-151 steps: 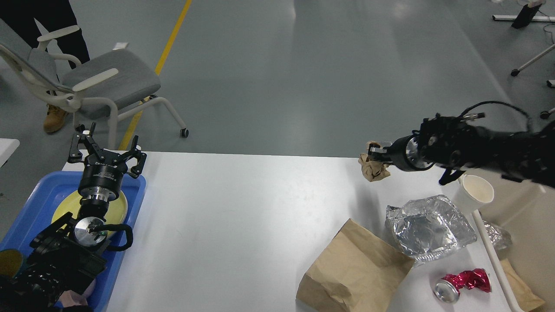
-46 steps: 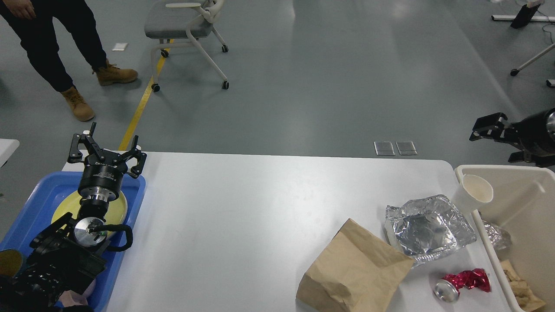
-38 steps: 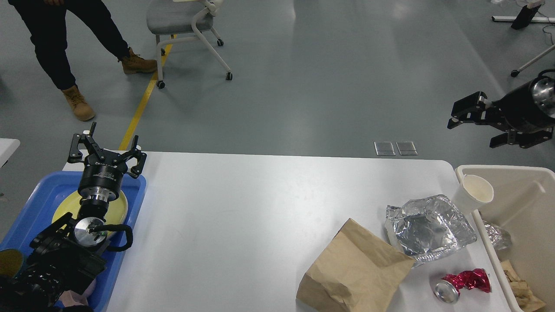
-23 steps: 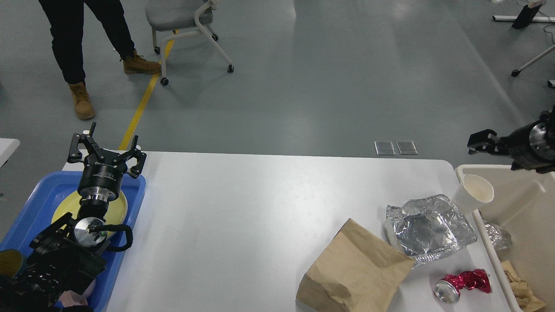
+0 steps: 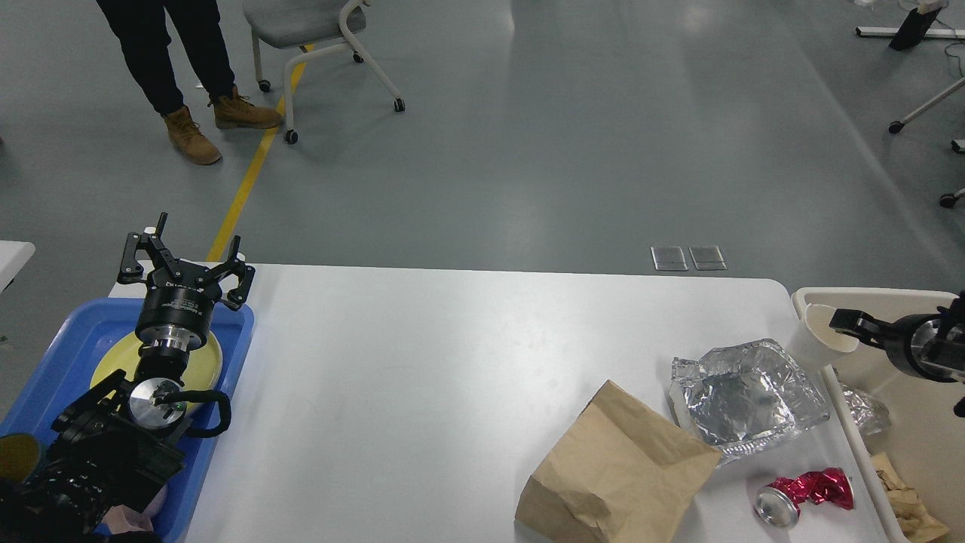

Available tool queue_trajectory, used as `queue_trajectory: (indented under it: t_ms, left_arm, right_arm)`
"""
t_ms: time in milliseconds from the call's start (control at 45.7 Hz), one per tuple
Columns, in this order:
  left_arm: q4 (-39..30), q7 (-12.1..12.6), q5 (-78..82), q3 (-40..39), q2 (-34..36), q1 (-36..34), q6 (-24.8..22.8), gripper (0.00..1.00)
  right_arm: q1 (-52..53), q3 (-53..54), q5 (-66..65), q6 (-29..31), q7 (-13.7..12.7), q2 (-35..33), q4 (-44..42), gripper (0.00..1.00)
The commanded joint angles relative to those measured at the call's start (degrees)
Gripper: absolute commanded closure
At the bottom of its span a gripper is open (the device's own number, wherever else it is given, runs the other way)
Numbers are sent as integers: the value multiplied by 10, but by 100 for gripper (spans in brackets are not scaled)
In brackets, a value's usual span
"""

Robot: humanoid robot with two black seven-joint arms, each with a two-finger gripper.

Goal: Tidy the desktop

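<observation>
- Left gripper [image 5: 185, 260] hangs spread wide over the blue tray [image 5: 45, 362].
- The desktop [image 5: 422, 377] carries a paper bag [image 5: 614, 471], foil [image 5: 746, 396] and a crushed can [image 5: 803, 494].
- Right gripper [image 5: 848, 323] reaches the cup [image 5: 818, 335] at the bin [image 5: 905, 298]; its spread is unclear.

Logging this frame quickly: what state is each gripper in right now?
Left gripper: open, empty, above the blue tray.
Right gripper: at the paper cup rim; open or closed cannot be told.
</observation>
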Motion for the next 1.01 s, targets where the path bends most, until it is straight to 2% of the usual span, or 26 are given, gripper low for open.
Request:
queue_trajectory:
  t_ms: [0,109,219,328,416,744,788,876,963,985]
  left_arm:
    - [0,0,0,0,0,0,0,4]
    - [0,0,0,0,0,0,0,4]
    - [0,0,0,0,0,0,0,4]
    - [0,0,0,0,0,0,0,4]
    - [0,0,0,0,0,0,0,4]
    - [0,0,0,0,0,0,0,4]
    - [0,0,0,0,0,0,0,4]
    - [0,0,0,0,0,0,0,4]
    - [0,0,0,0,0,0,0,4]
    - [0,0,0,0,0,0,0,4]
  right_arm:
    - [-13,7,0,-2,-1,4,-11,14]
    - [-15,7,0,-2,-1,5,-11,33]
    - [-15,7,0,-2,-2,8,-11,45]
    - [-15,8,0,-3,-2,10,-11,48]
    - [-15,11,0,-3,-2,13,-11,57]
    - [-15,26,12,-3,-3,26,-11,60]
    - [-15,26,15,-3,-3,27,-11,69]
    - [-14,26,17,-3,-4,28,-11,79]
    - [-13,27,17,-2,-7,28,-9,100]
    - [-13,27,17,-1,-8,28,-9,100]
